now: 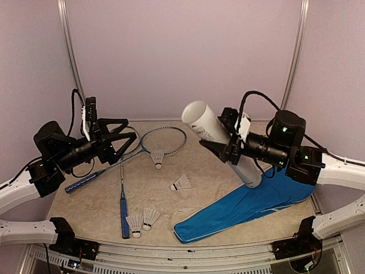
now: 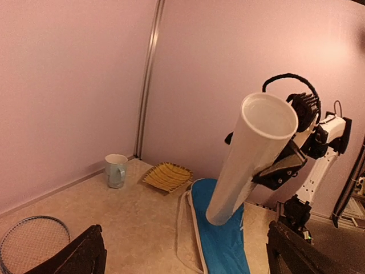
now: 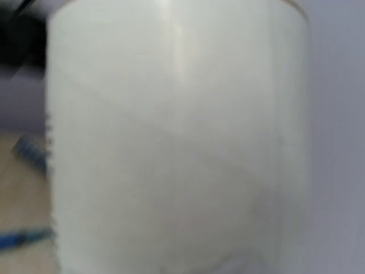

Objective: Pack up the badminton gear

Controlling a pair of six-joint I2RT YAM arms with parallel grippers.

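My right gripper is shut on the long white tube and holds it tilted, open end up and to the left, lower end over the blue racket cover. The tube fills the right wrist view and hides the fingers. My left gripper is open and empty, raised above the rackets, and faces the tube. Two rackets lie crossed at the left: one whole head and both blue handles show. Several white shuttlecocks lie loose: one on the racket head, one mid-table, two near the front.
A pale blue mug and a straw-coloured tray sit by the far wall in the left wrist view. The cover lies flat with its edge strap loose. The table's front edge runs just below the two front shuttlecocks.
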